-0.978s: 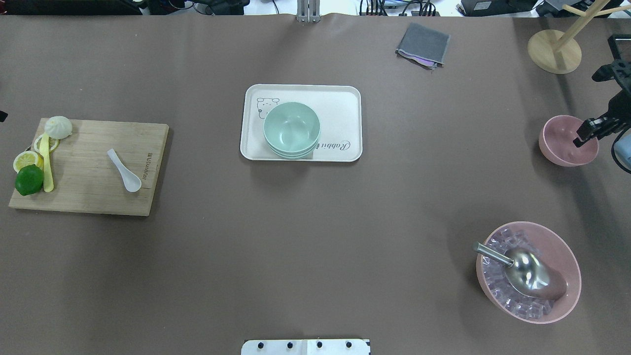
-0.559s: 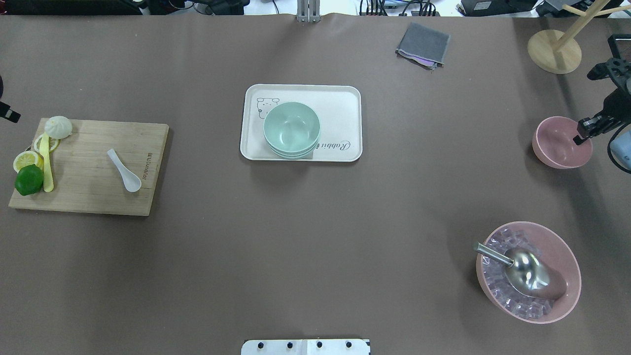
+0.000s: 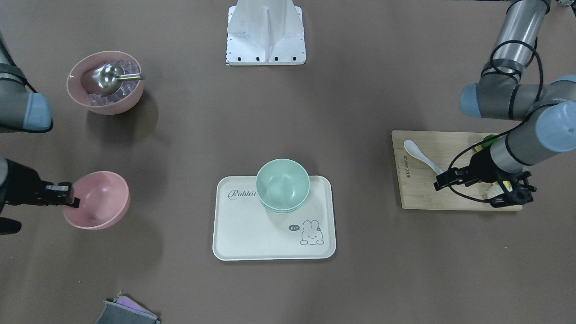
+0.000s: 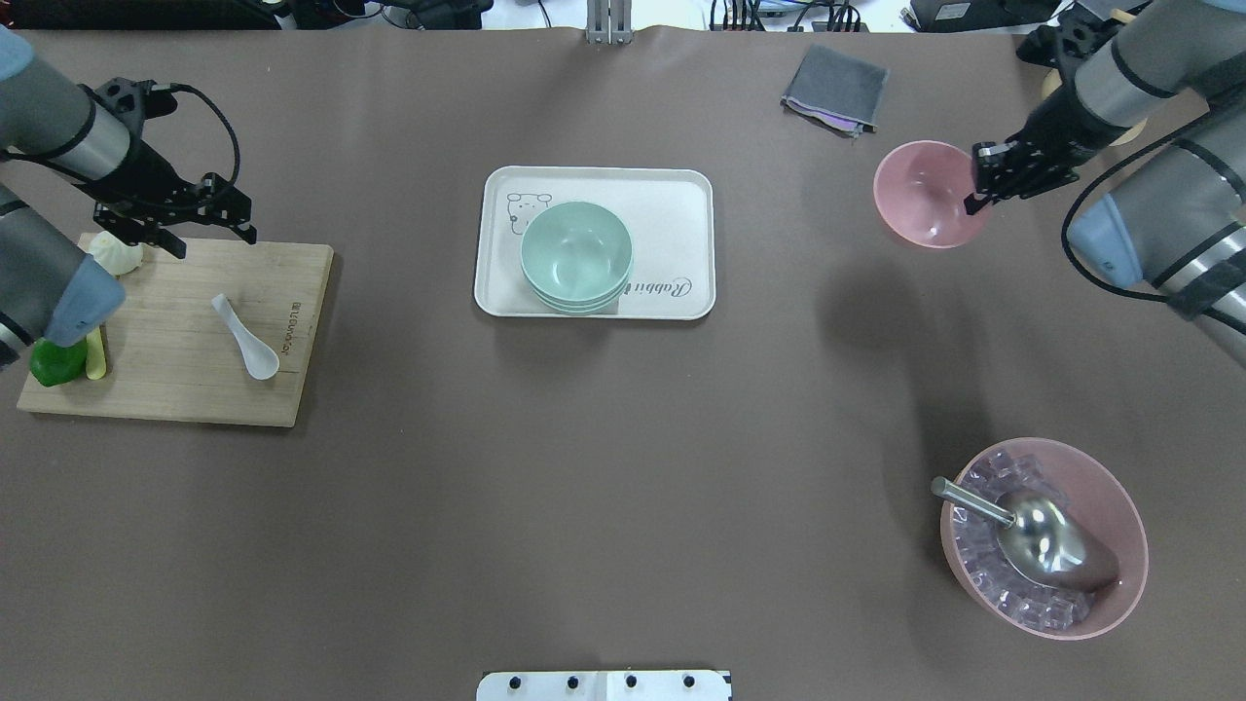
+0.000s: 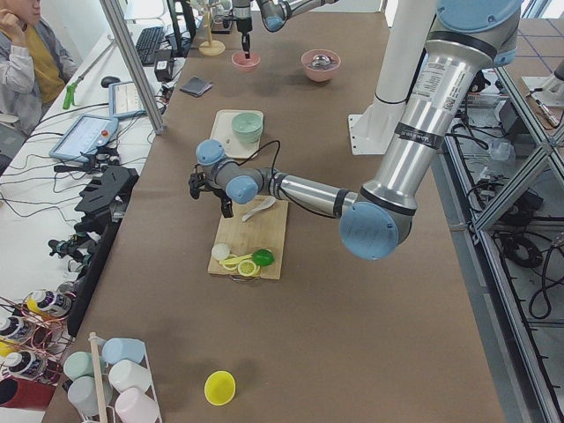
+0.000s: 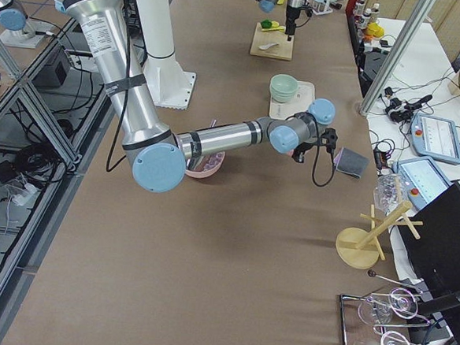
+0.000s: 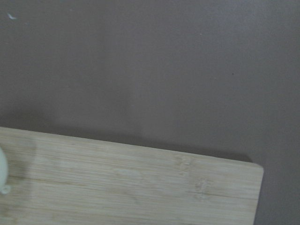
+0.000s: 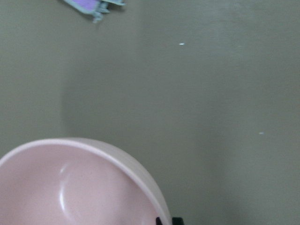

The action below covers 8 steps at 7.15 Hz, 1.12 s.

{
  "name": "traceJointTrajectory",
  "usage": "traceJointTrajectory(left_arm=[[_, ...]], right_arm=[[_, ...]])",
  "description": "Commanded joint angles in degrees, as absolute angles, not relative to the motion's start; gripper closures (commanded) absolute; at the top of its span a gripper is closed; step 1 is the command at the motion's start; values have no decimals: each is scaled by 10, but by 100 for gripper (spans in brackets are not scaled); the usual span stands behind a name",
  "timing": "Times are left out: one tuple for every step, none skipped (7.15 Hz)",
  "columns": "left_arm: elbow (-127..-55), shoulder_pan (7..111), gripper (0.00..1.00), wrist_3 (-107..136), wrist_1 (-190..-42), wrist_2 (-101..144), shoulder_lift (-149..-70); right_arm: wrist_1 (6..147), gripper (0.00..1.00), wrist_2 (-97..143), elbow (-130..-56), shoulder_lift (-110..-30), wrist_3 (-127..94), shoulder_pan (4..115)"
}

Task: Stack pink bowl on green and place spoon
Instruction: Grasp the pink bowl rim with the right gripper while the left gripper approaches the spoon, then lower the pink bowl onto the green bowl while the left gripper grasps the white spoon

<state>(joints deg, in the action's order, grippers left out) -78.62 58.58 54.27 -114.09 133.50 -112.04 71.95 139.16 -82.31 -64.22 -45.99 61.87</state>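
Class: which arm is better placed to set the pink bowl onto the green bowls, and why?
Right. The right end effector grips the pink bowl by its rim, apparently lifted off the table. The left end effector hovers open at the cutting board, far from that bowl, nearer the spoon.

On the right wrist camera the pink bowl [image 8: 79,187] runs off at six o'clock, only its far rim and part of the hollow showing. The right gripper [image 8: 168,221] is a black sliver at that same edge. The cloth [image 8: 91,4] is clipped at eleven o'clock.

On the left wrist camera the cutting board [image 7: 131,187] is cut at six and nine o'clock. I can't tell what the white sliver [image 7: 2,173] at nine o'clock belongs to.

From overhead the left arm [image 4: 39,263] covers the lemon slices [image 5: 245,267] and part of the lime [image 4: 49,365]. The left gripper [image 4: 234,219] is too dark to read its jaws.
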Motion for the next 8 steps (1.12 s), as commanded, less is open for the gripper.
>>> traceJointTrajectory(left_arm=[[-784,563,5,574,-1141,1320,-1122],[-783,562,5,578,-1142,1318,-1119],[-782,562,5,586,-1142,1317,-1119],[-784,561,5,587,-1142,1317,-1117],[-788,561,5,591,-1142,1319,-1111],[-790,561,5,604,-1143,1320,-1111],[-793,561,5,615,-1143,1321,-1111],[-795,561,5,618,-1143,1321,-1110]], right_arm=[[719,100,1333,-847,-553,-649,543],[719,100,1292,-847,-521,-704,506],[719,100,1274,-847,-488,-757,487],[719,100,1254,-846,-470,-785,466],[713,100,1219,-840,-454,-814,446],[691,100,1209,-832,-452,-840,440],[680,100,1209,-824,-448,-874,439],[679,100,1209,-813,-438,-893,438]])
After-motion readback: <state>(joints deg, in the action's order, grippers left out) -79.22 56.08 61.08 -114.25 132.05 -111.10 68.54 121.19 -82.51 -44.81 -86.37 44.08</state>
